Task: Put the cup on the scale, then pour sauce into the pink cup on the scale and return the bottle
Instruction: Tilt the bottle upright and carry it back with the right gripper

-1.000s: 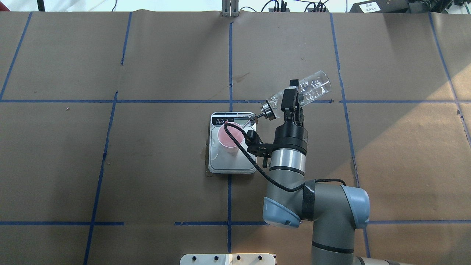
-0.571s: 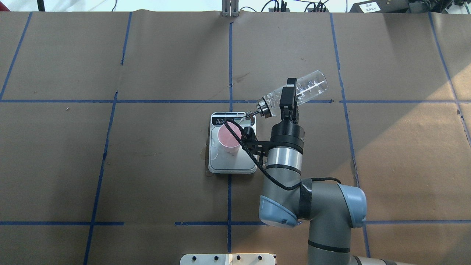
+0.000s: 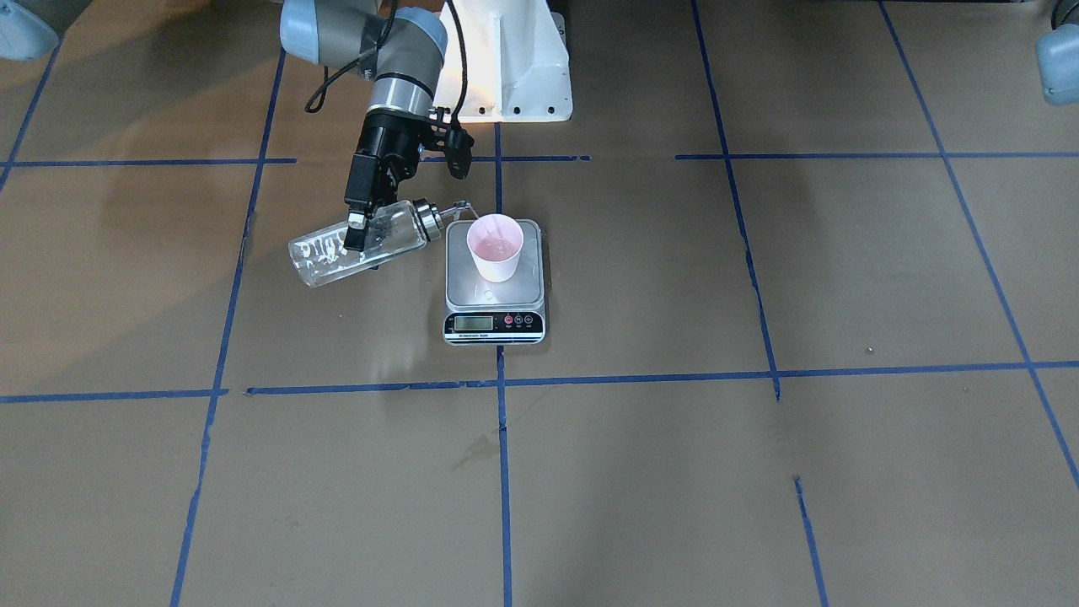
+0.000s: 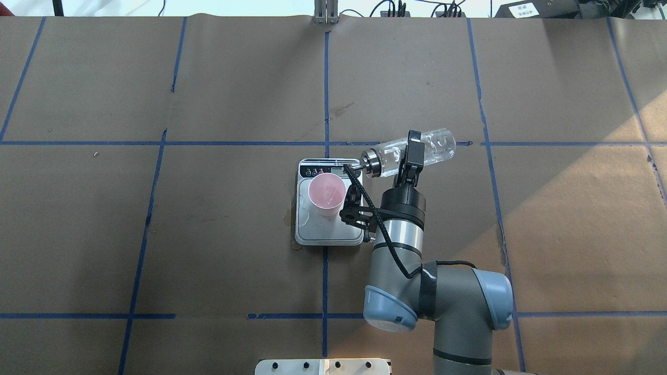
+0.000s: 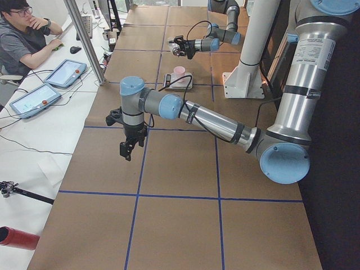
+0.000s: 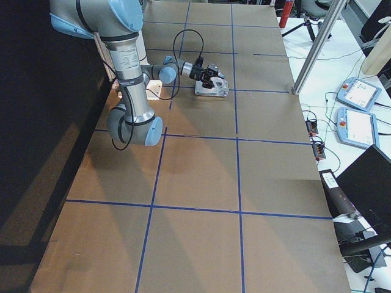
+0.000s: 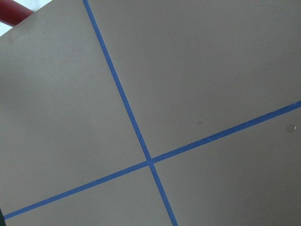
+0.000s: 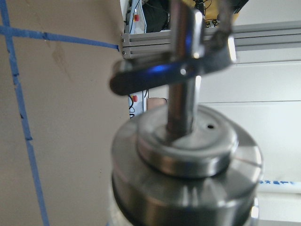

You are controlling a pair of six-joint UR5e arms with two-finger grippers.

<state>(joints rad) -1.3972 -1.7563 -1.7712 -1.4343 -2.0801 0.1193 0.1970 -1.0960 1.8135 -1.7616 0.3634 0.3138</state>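
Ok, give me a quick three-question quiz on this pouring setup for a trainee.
1. True or false: the pink cup stands on the kitchen scale.
2. What does the right pincer grip? A) the pink cup B) the glass bottle C) nothing
3. Fill in: the tipped bottle's spout points toward the ____.
Key: 1 true; 2 B; 3 cup.

Warm sun patch on table point(image 4: 573, 208); soft shadows; bottle point(image 8: 188, 188) blurred in right wrist view
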